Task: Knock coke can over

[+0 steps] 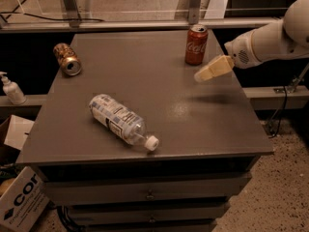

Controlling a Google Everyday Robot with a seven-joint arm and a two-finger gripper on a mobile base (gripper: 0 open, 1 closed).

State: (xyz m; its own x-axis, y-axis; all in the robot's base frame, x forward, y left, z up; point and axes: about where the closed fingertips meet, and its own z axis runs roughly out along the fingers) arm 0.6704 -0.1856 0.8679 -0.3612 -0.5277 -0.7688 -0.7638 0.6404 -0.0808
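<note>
Grey table (159, 105) fills most of the frame, with drawer fronts (145, 192) below its front edge. White robot arm (275, 37) comes in from the right edge, reaching left over the table's right rear part.

Cardboard box (19, 202) with dark lettering sits on the floor at lower left, partly cut off.

Clear plastic bottle (118, 121) with a white label lies on its side left of table centre. It is diagonal, white cap pointing toward the front right.

Coke can (196, 45), red with white script and a silver top, stands upright near the table's back edge, right of middle.

Gripper (200, 75), cream coloured, hangs above the table just right of and slightly in front of the coke can. It points down-left and is near the can but not touching it. Jaws are wide open, the gap hidden by the camera angle, holding nothing. Its shadow falls on the table below.

Gold-brown can (66, 59) lies on its side near the back left corner, open end facing front.

White pump bottle (10, 88) stands on a ledge left of the table.
</note>
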